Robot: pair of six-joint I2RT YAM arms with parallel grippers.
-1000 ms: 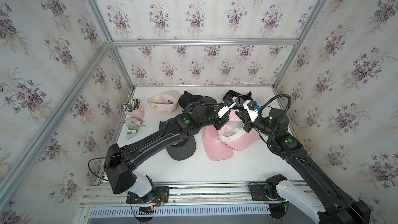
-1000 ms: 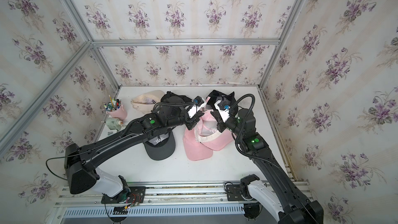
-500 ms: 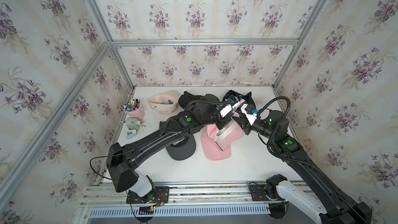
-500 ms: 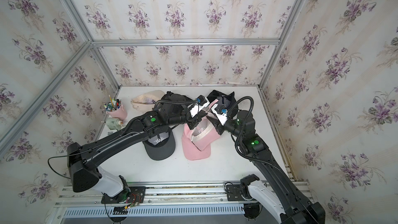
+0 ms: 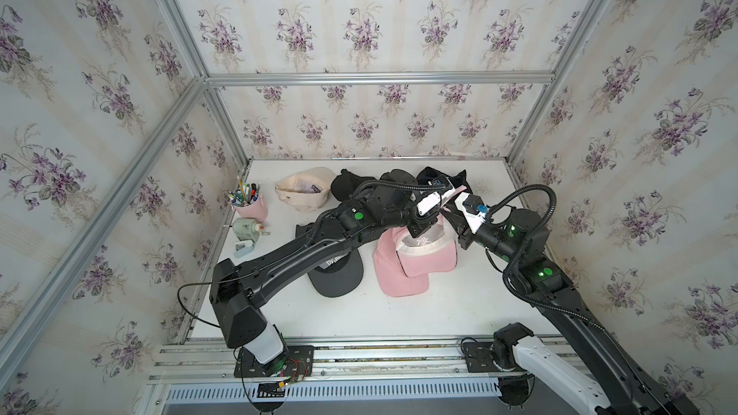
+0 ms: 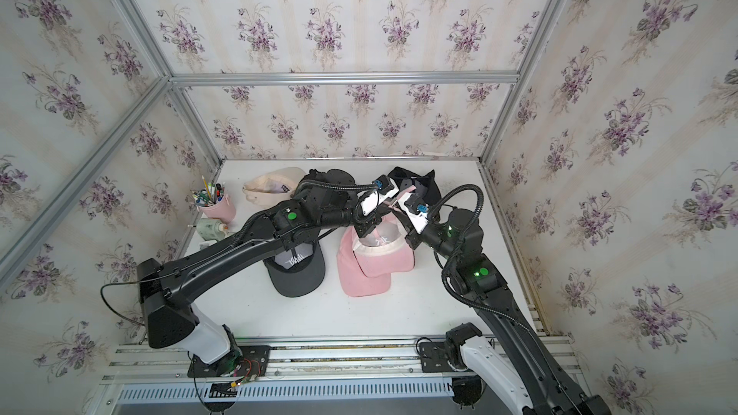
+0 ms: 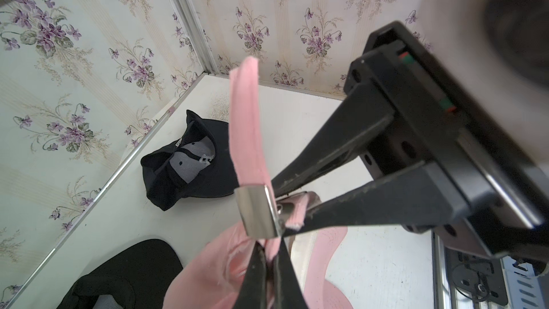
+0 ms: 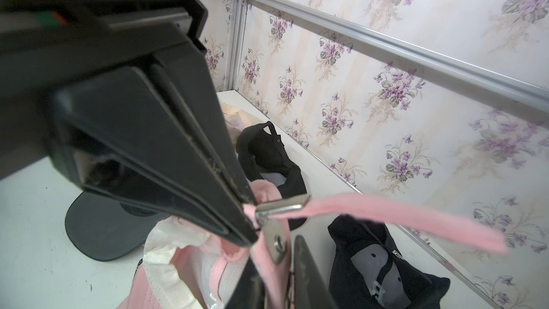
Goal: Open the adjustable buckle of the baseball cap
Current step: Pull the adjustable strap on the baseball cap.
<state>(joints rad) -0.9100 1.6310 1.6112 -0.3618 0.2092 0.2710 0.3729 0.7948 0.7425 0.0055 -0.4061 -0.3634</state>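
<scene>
the pink cap (image 5: 415, 261) hangs from the left gripper above the white table (image 5: 459, 313), a little toward 2 o'clock from the table's middle in both top views. its brim hangs in the air at the 6 o'clock end, and its back opening is lifted at the 12 o'clock end, where the two arms meet. the left arm comes in from 9 o'clock and the right arm from 4 o'clock.

the left gripper (image 7: 269, 248) is closed on the pink fabric just under the buckle (image 7: 257, 212), on the cap's side of it. the right gripper (image 7: 279, 212) has its jaws almost together. as far as the wrist views show, its tips are closing on the buckle at the hinge edge, not yet pinching it. the strap (image 7: 245, 120) leaves the buckle on the far side from the left gripper. it is nearly straight, and in a top view its long axis points upward and toward about 1 o'clock.

the metal flap (image 8: 282, 205) seems to stand away from the base plate (image 8: 277, 242), so i judge the clasp is partly lifted and not yet released. the right gripper is the nearer one to the buckle, and the left one works as an anchor. i think a pull should go along the strap's axis, away from the left gripper, or else the cap will only swing.
</scene>
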